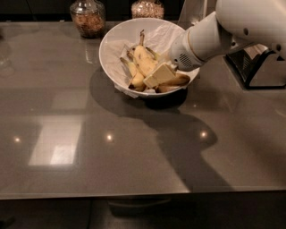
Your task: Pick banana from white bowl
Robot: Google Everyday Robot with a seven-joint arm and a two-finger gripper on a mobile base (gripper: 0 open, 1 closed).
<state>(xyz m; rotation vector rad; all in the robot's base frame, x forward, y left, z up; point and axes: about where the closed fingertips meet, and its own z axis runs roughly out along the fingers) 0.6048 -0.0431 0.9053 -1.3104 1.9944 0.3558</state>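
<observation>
Plainly the pincer (160, 75) sits low in the white bowl (111, 42) on the far surface (134, 170), pressed against the banana (143, 57); I cannot tell its grip. Lifting could snag the shorter bananas (135, 78) or tip the bowl.

Desk (89, 179): grey, shiny, wide.
Two glass jars at far edge, near each other, not touching.
Left jar (88, 18): round, brown bits inside.
Right jar (147, 9): lighter bits inside, top cut off at picture edge.
Black stand (259, 67): right side of desk, partly hidden.
Pale light patch (56, 145) on desk at left, small light dots (109, 137) near it.
Dark shadow (187, 143) across middle of desk.
Short brownish banana (178, 81) just right of gripper (159, 75).
Gripper sits between jars and black stand.
</observation>
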